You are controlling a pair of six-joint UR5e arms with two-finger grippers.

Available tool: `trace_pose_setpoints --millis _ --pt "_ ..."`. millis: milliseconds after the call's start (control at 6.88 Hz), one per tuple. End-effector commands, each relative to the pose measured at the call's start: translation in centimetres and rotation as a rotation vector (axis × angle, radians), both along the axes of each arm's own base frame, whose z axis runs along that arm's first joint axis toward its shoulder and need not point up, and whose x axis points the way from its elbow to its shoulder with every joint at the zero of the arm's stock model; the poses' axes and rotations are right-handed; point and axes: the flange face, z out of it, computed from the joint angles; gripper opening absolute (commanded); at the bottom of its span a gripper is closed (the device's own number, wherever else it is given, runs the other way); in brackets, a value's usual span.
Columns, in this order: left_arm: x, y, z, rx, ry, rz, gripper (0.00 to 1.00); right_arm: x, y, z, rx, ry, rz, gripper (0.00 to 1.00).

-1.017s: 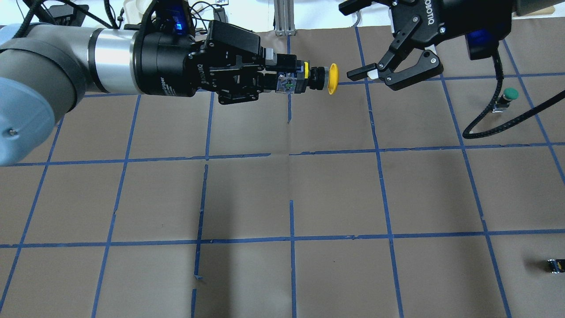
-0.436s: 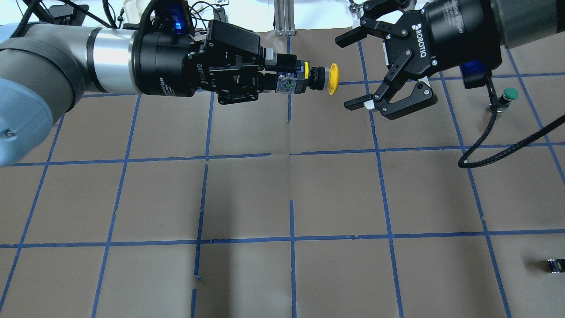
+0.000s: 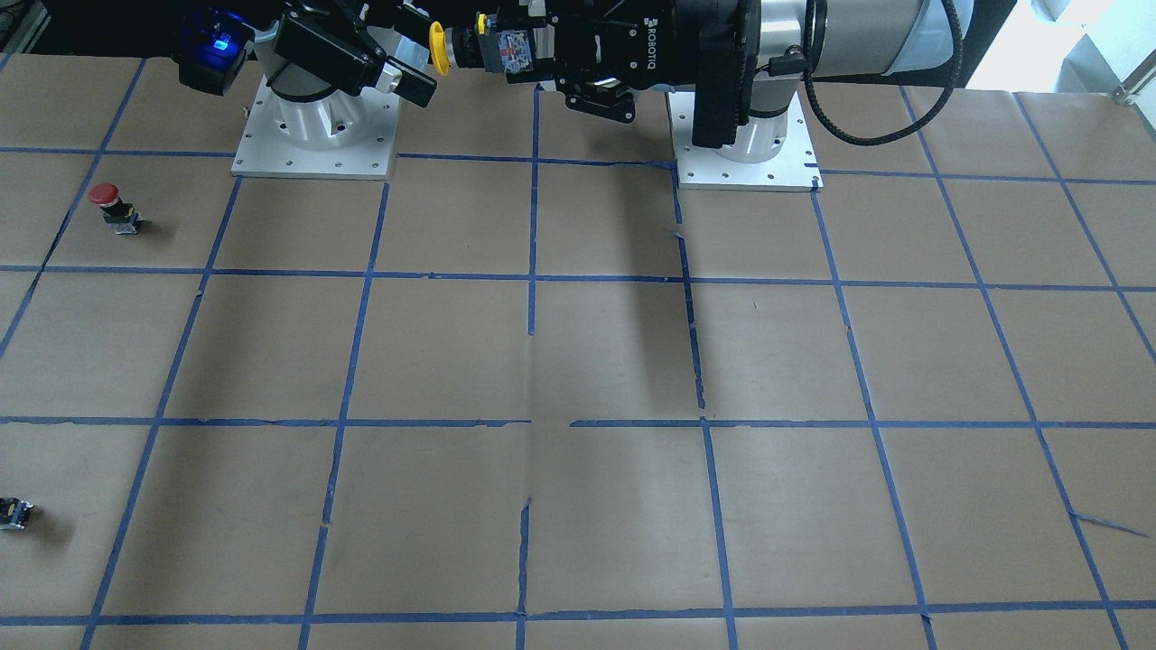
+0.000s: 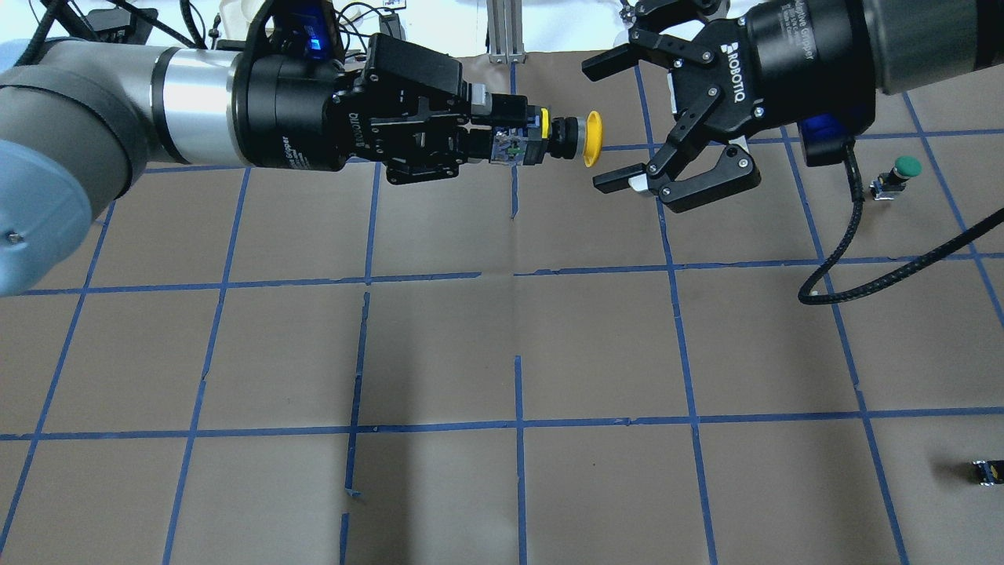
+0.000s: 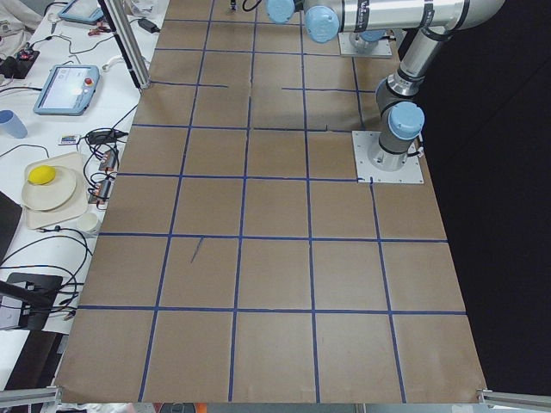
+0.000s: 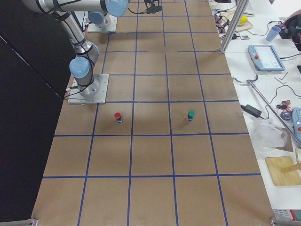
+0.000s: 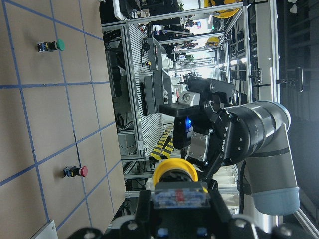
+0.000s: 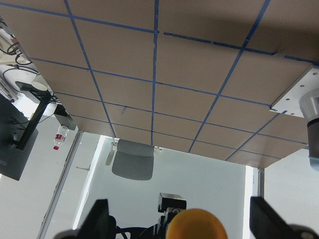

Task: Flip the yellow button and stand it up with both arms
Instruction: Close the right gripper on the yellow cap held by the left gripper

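My left gripper (image 4: 488,135) is shut on the greyish contact block of the yellow button (image 4: 593,140) and holds it level in the air, cap pointing right. My right gripper (image 4: 591,125) is open, with one fingertip above and one below the yellow cap, not touching it. In the front-facing view the cap (image 3: 437,47) sits between the left gripper (image 3: 506,50) and one right finger (image 3: 406,83). The left wrist view shows the cap (image 7: 174,172) with the right gripper behind it. The right wrist view shows the cap (image 8: 197,225) between its spread fingers (image 8: 97,221).
A green-capped button (image 4: 902,173) stands at the right, beside the right arm's hanging cable (image 4: 831,259). A red-capped button (image 3: 110,206) stands on the table's right side. Its black-and-yellow base shows at the right edge of the top view. The arm bases (image 3: 312,135) are bolted to the table.
My right gripper has swung left and turned, staying open, so that its fingers now straddle the yellow cap. My left gripper and the button have not moved.
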Motion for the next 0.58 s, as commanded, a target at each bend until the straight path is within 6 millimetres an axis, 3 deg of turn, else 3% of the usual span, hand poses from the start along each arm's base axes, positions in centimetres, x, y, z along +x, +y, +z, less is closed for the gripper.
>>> trace_pose_setpoints --millis 0,145,436 --pt "-0.05 0.13 0.08 0.000 0.000 -0.001 0.02 0.82 0.34 -0.07 0.017 -0.013 0.009 1.00" --pt "-0.05 0.13 0.08 0.000 0.000 -0.001 0.02 0.79 0.54 0.00 0.018 -0.003 0.009 0.94" --pt "-0.05 0.18 0.14 -0.003 0.000 -0.001 0.02 0.70 0.52 -0.03 0.019 0.002 0.007 0.55"
